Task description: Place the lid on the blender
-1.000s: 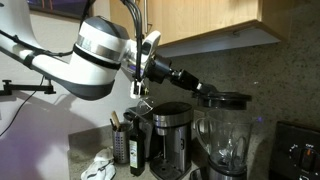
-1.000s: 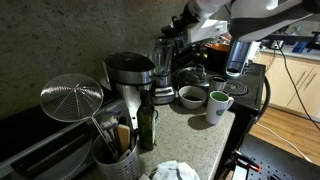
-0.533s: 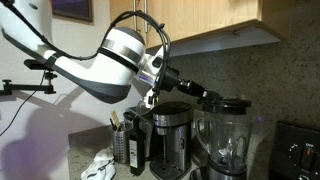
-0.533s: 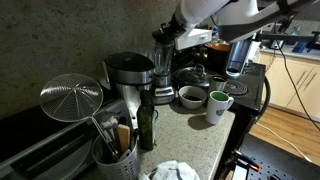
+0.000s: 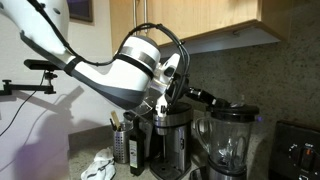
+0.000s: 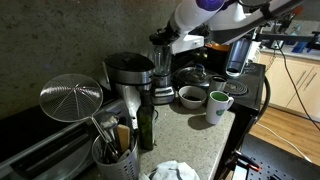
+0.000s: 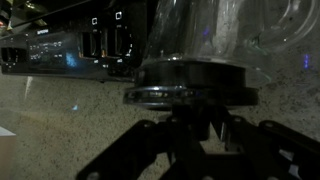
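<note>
Across the middle of an exterior view, the bulky white and silver robot arm (image 5: 130,70) reaches from the upper left toward the right, under a row of light wooden wall cabinets (image 5: 220,20). Below it, on the pale speckled counter (image 6: 195,138), a black-and-steel coffee maker (image 5: 170,135) stands just left of centre. The clear blender jar on its dark base (image 5: 228,145) stands just beside it to the right. At the lower right edge is a black appliance with a control panel (image 5: 300,150). In an exterior view, a round wire-mesh strainer (image 6: 72,97) fills the left middle. A dark green glass bottle (image 6: 147,125) stands in front of the coffee maker, and a green and white mug (image 6: 218,103) sits right of centre. The small round black lid (image 5: 235,107) lies at the mouth of the jar. In the wrist view its rim meets the clear glass, though I cannot tell whether it is fully seated. The dark gripper (image 7: 195,118) comes in from the bottom of the wrist view. Its fingers are drawn together on the centre of the lid, clamped on it.
</note>
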